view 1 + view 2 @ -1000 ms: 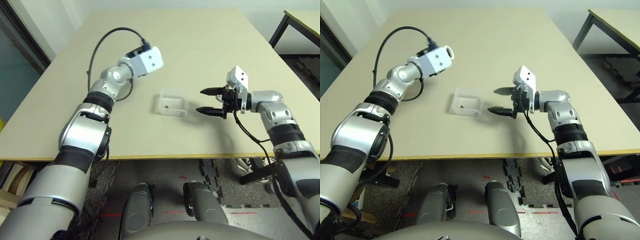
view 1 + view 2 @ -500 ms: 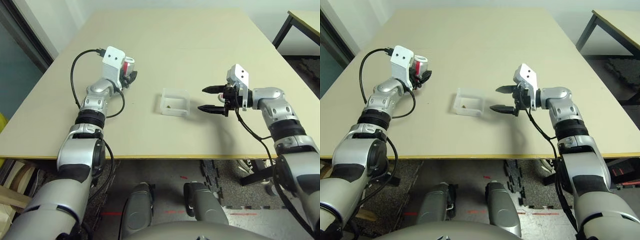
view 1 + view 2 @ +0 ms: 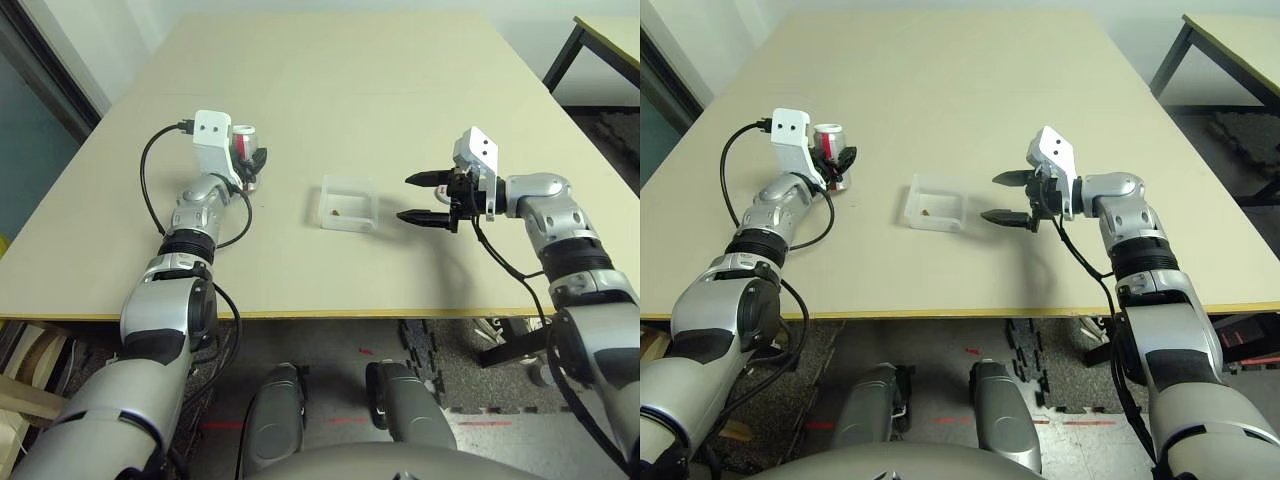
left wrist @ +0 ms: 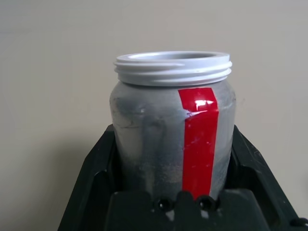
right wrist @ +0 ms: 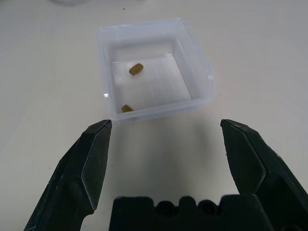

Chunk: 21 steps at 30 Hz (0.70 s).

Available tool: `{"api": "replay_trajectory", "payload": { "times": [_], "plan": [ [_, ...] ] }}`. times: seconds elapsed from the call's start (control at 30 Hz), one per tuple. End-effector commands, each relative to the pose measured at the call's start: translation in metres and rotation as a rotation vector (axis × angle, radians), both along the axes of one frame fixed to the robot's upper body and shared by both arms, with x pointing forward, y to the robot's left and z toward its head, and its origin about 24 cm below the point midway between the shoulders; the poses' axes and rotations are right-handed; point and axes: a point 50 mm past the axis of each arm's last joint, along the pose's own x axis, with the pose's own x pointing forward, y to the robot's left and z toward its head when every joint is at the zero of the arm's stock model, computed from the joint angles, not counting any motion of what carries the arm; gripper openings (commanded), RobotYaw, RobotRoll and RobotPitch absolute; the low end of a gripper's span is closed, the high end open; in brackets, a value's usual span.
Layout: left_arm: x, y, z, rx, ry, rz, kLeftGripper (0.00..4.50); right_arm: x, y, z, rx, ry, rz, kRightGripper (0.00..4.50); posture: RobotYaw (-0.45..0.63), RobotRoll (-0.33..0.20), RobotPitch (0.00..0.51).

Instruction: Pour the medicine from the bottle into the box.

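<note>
Bottle (image 4: pixel 154 139) in my left claw's (image 4: pixel 173 127) grip has swung from the box (image 5: pixel 198 91). Pills (image 5: pixel 136 69) inside suggest pouring's done; right claw (image 5: pixel 166 121) gapes empty.

Clear box (image 3: pixel 348 216) on the table (image 3: pixel 290 270) — pill (image 3: pixel 335 212) inside.

A lab-like space, with a wide bare-topped desk (image 3: pixel 330 90), dark interlocking floor mats (image 3: pixel 460 365) below its near edge.

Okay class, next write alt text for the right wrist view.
Two brownish pills lie inside a clear, square plastic box on a pale table. The right gripper's two black fingers stand wide apart, holding nothing.
</note>
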Motion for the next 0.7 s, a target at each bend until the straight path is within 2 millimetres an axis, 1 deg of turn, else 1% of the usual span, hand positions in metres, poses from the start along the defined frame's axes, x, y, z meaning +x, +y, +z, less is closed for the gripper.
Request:
{"api": "replay_trajectory", "payload": {
  "times": [0.03,0.1,0.27,0.67,0.7],
  "plan": [
    [-0.007,0.001,-0.017,0.041,0.033,-0.006,2.80,0.001,0.001,0.004,-0.020,-0.001,0.011,4.50,-0.04,0.000,0.143],
    [-0.009,-0.003,-0.022,0.088,0.026,-0.039,2.80,0.002,0.001,0.005,-0.024,-0.003,0.014,4.50,-0.04,0.000,0.144],
    [-0.012,-0.008,-0.029,0.080,0.013,-0.065,2.80,0.005,0.001,0.010,-0.030,-0.012,0.012,4.50,-0.05,0.000,0.146],
    [-0.020,0.001,-0.037,0.034,0.002,-0.002,2.80,0.009,0.003,0.011,-0.039,-0.025,0.016,4.50,-0.03,0.000,0.142],
    [-0.020,0.001,-0.038,0.033,0.001,0.000,3.15,0.009,0.003,0.011,-0.039,-0.026,0.017,4.50,-0.03,0.000,0.142]
  ]
}}
